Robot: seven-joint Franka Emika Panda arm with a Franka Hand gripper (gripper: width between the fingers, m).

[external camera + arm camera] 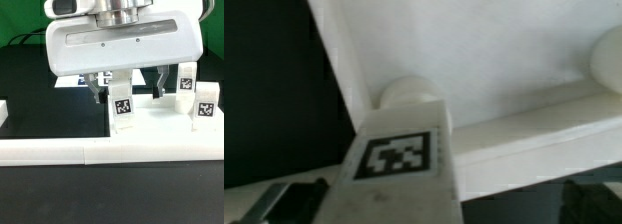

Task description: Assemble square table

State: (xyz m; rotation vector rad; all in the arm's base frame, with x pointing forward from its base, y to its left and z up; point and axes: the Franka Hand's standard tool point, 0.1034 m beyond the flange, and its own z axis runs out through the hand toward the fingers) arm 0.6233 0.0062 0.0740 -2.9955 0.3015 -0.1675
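The square table's white slab [150,128] lies flat just behind the border wall, and it also shows in the wrist view [491,60]. A white leg block [122,104] with a black-and-white tag stands upright on the slab near its left edge in the exterior view. In the wrist view the same leg block [402,160] fills the middle. My gripper [128,90] is lowered around this leg with its jaws wide apart, one finger [97,92] on each side. The leg sits nearer one finger [287,200] than the other. In the wrist view the gripper [434,208] holds nothing.
Two more tagged leg blocks [186,84] [205,106] stand on the slab at the exterior view's right. The long low white border wall [60,152] runs across the front. Black table surface [50,105] lies to the exterior view's left of the slab.
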